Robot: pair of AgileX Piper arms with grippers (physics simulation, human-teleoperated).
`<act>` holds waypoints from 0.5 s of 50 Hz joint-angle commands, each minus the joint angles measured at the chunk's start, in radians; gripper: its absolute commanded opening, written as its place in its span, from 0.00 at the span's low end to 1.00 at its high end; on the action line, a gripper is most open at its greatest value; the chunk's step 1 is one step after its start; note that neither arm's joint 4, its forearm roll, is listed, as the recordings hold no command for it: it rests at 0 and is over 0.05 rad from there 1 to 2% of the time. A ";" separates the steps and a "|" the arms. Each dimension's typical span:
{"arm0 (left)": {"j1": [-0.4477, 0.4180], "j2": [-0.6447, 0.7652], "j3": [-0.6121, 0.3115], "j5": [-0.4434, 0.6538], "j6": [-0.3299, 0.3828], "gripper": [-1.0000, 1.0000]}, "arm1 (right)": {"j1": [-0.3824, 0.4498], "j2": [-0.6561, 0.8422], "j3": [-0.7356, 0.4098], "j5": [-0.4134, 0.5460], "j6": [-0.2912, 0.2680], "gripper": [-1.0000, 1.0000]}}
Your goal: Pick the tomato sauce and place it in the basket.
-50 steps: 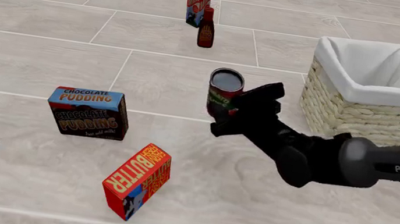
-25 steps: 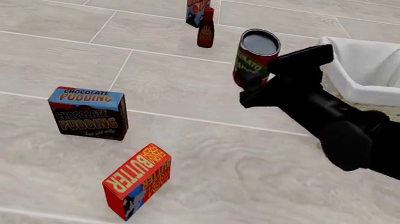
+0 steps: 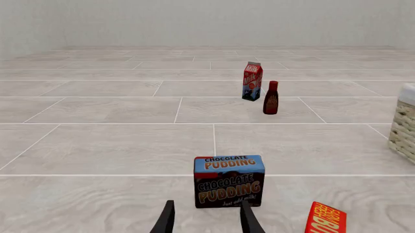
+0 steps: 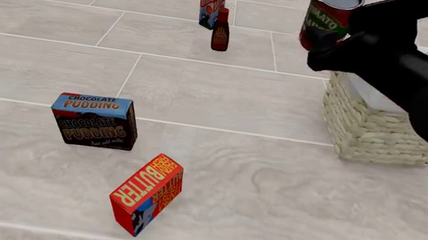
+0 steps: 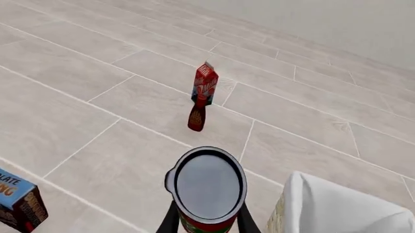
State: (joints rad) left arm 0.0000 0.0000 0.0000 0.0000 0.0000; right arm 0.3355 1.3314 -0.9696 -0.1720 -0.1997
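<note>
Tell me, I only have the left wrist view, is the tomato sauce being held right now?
Observer: Yes. In the front view the right gripper is shut on the tomato sauce, lifted well off the table.
Operator: Where is it relative to the basket?
Observer: Near the basket's left rim in the front view, not over the opening that I can tell; the arm hides much of the basket.
Operator: Is the can upright?
Observer: Roughly. The right wrist view shows its dark flat top facing the camera, with fingers on both sides.

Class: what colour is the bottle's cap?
Red, on the dark brown bottle; clearest in the left wrist view.
</note>
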 commanded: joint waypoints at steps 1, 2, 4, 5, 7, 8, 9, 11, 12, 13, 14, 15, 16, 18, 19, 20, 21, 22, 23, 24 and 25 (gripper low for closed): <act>0.000 0.000 0.000 0.000 0.000 1.00 | -0.075 -0.030 -0.077 0.066 0.006 0.00; 0.000 0.000 0.000 0.000 0.000 1.00 | -0.081 -0.031 -0.082 0.071 0.003 0.00; 0.000 0.000 0.000 0.000 0.000 1.00 | -0.092 -0.035 -0.094 0.082 0.000 0.00; 0.000 0.000 0.000 0.000 0.000 1.00 | -0.098 -0.034 -0.097 0.083 -0.002 0.00; 0.000 0.000 0.000 0.000 0.000 1.00 | -0.103 -0.035 -0.100 0.086 -0.002 0.00; 0.000 0.000 0.000 0.000 0.000 1.00 | -0.109 -0.035 -0.102 0.087 -0.005 0.00; 0.000 0.000 0.000 0.000 0.000 1.00 | -0.119 -0.036 -0.106 0.088 -0.002 0.00; 0.000 0.000 0.000 0.000 0.000 1.00 | -0.139 -0.031 -0.112 0.086 0.000 0.00; 0.000 0.000 0.000 0.000 0.000 1.00 | -0.148 -0.030 -0.115 0.086 0.000 0.00; 0.000 0.000 0.000 0.000 0.000 1.00 | -0.160 -0.028 -0.118 0.086 -0.002 0.00; 0.000 0.000 0.000 0.000 0.000 1.00 | -0.167 -0.027 -0.122 0.088 -0.001 0.00; 0.000 0.000 0.000 0.000 0.000 1.00 | -0.172 -0.025 -0.125 0.089 -0.003 0.00; 0.000 0.000 0.000 0.000 0.000 1.00 | -0.172 -0.025 -0.125 0.089 -0.003 0.00; 0.000 0.000 0.000 0.000 0.000 1.00 | -0.188 -0.021 -0.134 0.093 -0.006 0.00; 0.000 0.000 0.000 0.000 0.000 1.00 | -0.200 -0.018 -0.138 0.093 -0.010 0.00; 0.000 0.000 0.000 0.000 0.000 1.00 | -0.207 -0.016 -0.140 0.093 -0.010 0.00; 0.000 0.000 0.000 0.000 0.000 1.00 | -0.216 -0.014 -0.142 0.094 -0.008 0.00; 0.000 0.000 0.000 0.000 0.000 1.00 | -0.230 -0.012 -0.145 0.093 -0.008 0.00; 0.000 0.000 0.000 0.000 0.000 1.00 | -0.232 -0.011 -0.149 0.094 -0.008 0.00; 0.000 0.000 0.000 0.000 0.000 1.00 | -0.237 -0.011 -0.152 0.096 -0.008 0.00; 0.000 0.000 0.000 0.000 0.000 1.00 | -0.245 -0.010 -0.155 0.097 -0.011 0.00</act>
State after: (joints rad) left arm 0.0000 0.0000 0.0000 0.0000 0.0000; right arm 0.1599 1.3151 -1.0888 -0.0868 -0.2228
